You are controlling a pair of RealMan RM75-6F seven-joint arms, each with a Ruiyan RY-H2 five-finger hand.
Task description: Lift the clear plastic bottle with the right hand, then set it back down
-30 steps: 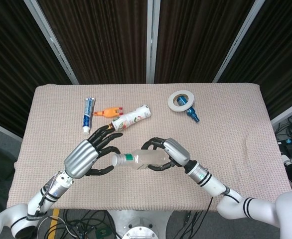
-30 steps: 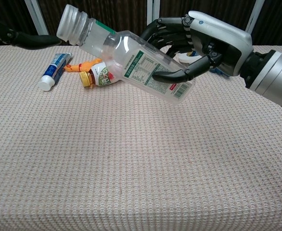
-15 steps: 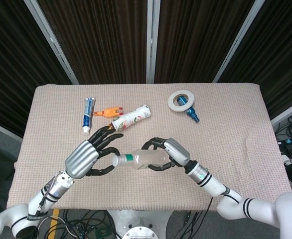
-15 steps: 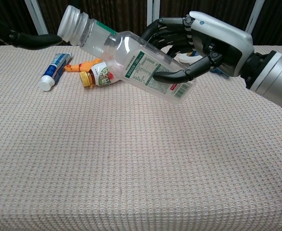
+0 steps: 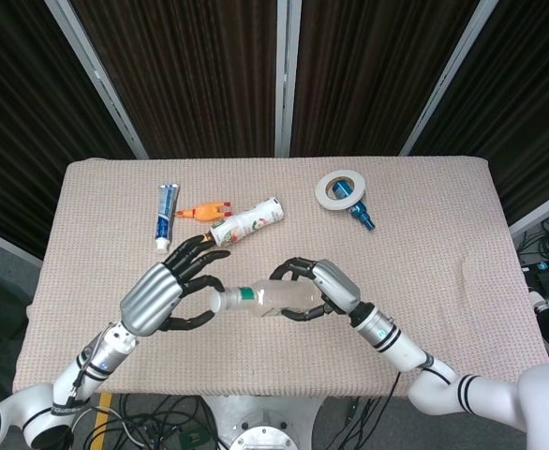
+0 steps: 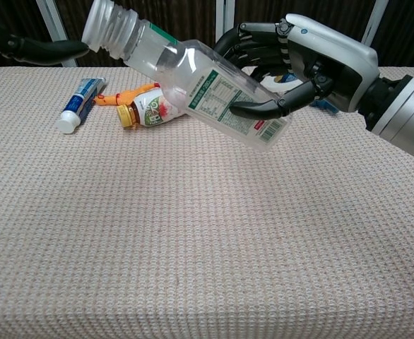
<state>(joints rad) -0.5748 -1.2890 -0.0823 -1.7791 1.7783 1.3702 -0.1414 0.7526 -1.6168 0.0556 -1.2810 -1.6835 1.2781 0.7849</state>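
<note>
Clear plastic bottle (image 6: 207, 88) is tilted in the air above the surface (image 6: 193, 240); my right robot hand (image 6: 302, 60) grips it. It may slip out, being smooth

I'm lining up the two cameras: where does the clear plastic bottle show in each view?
Head view: clear plastic bottle lies sideways at lower centre, gripped by the right hand.
Chest view: it crosses the upper centre, tilted, above the table.
Shared landmark: the toothpaste tube, far left.

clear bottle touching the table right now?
No, the right hand holds the clear plastic bottle tilted, off the table.
</note>
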